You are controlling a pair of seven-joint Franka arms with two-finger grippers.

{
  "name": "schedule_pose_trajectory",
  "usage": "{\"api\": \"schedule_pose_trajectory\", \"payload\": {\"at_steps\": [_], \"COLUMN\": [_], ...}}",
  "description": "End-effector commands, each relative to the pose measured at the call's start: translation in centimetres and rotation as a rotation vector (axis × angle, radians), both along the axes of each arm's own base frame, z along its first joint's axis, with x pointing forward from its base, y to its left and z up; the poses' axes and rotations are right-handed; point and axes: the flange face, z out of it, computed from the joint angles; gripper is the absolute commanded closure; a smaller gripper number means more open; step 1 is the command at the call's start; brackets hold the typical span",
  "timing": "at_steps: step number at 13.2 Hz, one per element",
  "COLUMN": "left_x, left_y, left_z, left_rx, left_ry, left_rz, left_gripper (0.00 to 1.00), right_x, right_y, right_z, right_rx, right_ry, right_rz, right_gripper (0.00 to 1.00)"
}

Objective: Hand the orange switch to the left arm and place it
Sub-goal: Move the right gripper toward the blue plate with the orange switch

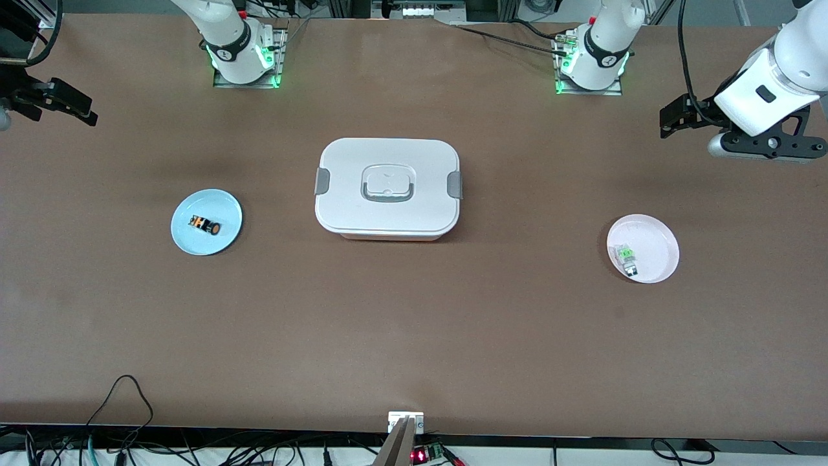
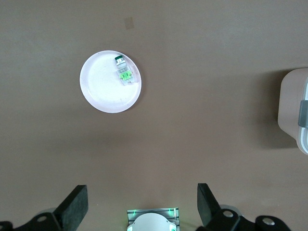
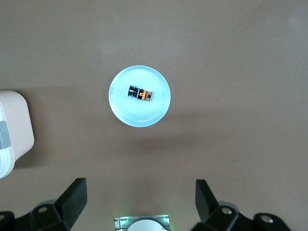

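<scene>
Bench: brown bench (image 1: 414, 336) is carrying three groups of things, well apart; both arm bases are standing along its robot edge, cables are trailing along the front-camera edge.
Box: white box (image 1: 387, 188) is sitting mid-bench, lid on, grey latches at both ends, between the two plates.
Orange switch: orange switch (image 1: 205, 224) is lying on the blue plate (image 1: 187, 239) toward the right arm's end; in my right wrist view it (image 3: 140, 93) is resting flat near the plate's middle.
Other plate: pink plate (image 1: 660, 243) toward the left arm's end is holding a green-and-clear component (image 1: 627, 257), not the task's part.
Right claw: my right claw (image 1: 61, 103) is hanging high over that arm's end of the bench, jaws spread wide, holding nothing, touching nothing.
Left claw: my left claw (image 1: 679, 120) is waiting over its own end of the bench, jaws likewise spread wide, empty.
Step in hand: I am judging this as the approach; the pick is not yet begun.
Method: I am planning to bring the right claw straight down over the blue plate, turning the wrist so the fingers straddle the switch across its narrow width.
Caution: the part is tiny; fingers should close low, just clear of the plate, or it may skid.
Routing: any handover should be passing above or around the box, never across the lid at low height.
</scene>
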Motion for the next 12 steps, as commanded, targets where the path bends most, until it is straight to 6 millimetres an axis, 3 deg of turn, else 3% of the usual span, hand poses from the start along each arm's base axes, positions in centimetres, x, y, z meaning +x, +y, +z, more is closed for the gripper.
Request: {"api": "schedule_pose_trajectory", "payload": {"at_steps": [1,12], "left_x": [-0.17,-0.27], "left_y": [0.08,-0.15], "left_z": [0.76,0.83], "left_rx": [0.021,0.022], "left_ry": [-0.004,-0.004], "left_rz": [-0.022,-0.025], "left_gripper": [0.0,0.0], "right_x": [-0.26,0.48], "right_y": [0.06,-0.43], "right_z": [-0.07,-0.93], "right_rx": [0.002,0.005], "right_ry": [0.003,0.018], "right_rz": [0.01,0.001], "right_gripper": [0.0,0.0]}}
